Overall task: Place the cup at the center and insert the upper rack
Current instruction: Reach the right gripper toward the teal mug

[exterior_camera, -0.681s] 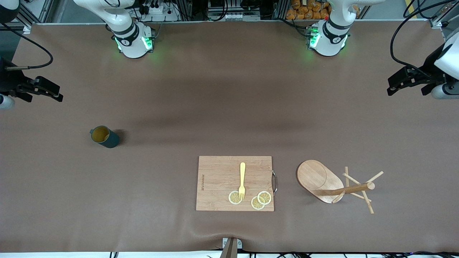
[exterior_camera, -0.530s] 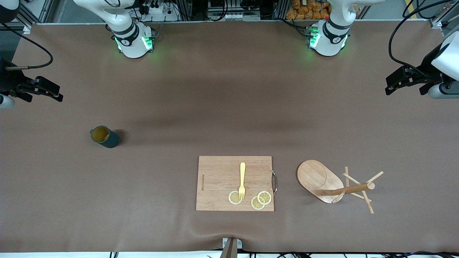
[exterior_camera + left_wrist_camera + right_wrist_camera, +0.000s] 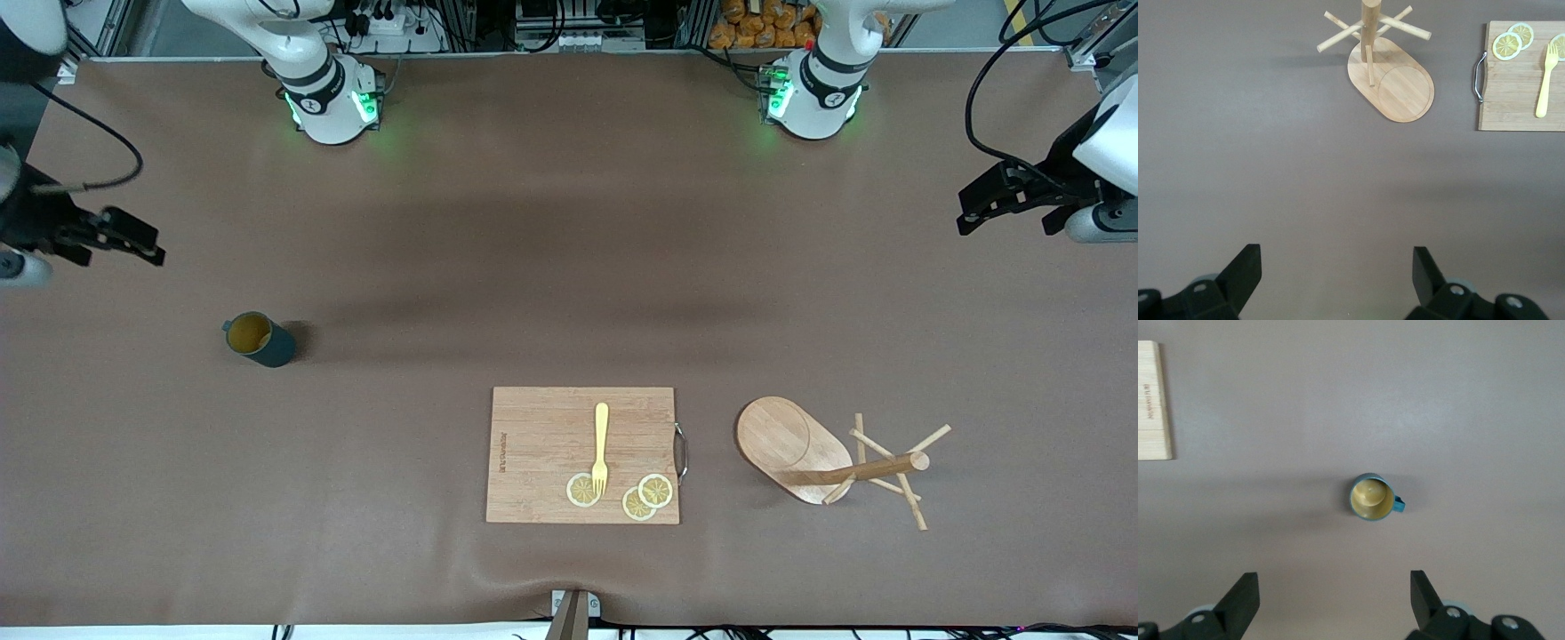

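cup [image 3: 259, 339] upright, 9 o'clock of table. upper rack [image 3: 831, 462] standing at 4, beside cutting board [image 3: 542, 453]. left gripper [image 3: 1335, 275], right gripper [image 3: 1333, 597] aloft at table ends, jaws spread, empty.

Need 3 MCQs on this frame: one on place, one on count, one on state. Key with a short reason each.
1. Where does the cup stand?
A. on the cutting board
B. on the bare table, toward the right arm's end
C. on the mug tree's base

2. How many lemon slices lie on the cutting board?
A. one
B. three
C. five

3. What state is the mug tree in?
A. standing, no cup on its pegs
B. standing, cup hung on a peg
C. gripped in the left claw

Key: 1 B, the cup sits alone on the tablecloth, apart from the board. 2 B, three slices show beside the yellow fork. 3 A, its base rests on the table, its pegs are bare, and the left claw hangs open away from it.
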Controlling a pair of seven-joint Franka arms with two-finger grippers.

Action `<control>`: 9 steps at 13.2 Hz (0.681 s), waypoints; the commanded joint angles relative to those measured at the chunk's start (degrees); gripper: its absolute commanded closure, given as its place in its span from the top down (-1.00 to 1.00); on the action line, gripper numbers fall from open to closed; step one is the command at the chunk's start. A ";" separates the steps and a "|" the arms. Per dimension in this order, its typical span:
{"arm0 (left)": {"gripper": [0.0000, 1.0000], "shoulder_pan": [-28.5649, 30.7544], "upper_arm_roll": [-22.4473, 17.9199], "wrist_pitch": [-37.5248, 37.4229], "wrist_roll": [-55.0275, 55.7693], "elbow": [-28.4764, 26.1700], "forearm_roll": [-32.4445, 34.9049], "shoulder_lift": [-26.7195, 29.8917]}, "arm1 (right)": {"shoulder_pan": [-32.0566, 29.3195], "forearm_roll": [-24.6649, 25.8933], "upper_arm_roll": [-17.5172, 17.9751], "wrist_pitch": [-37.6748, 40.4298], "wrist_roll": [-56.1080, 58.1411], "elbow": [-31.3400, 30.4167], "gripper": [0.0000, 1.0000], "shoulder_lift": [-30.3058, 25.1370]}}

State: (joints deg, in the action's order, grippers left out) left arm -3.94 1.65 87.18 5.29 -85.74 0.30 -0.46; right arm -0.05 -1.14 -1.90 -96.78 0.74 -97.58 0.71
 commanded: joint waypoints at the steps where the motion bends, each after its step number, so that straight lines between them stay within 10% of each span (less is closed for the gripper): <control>1: 1.00 -0.02 0.29 -0.87 0.77 0.22 0.14 0.02 | -0.65 0.17 0.49 -3.23 -2.04 -2.53 1.00 3.93; 9: 1.00 -0.02 0.29 0.28 1.21 -0.31 0.14 -0.77 | -0.74 0.17 0.67 -18.93 -4.52 -14.64 1.00 12.47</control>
State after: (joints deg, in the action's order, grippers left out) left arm -3.95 1.72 87.21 5.63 -86.05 0.30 -1.36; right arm -0.08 -1.15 -1.84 -110.95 -2.45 -107.43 14.07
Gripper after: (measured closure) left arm 0.000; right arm 0.000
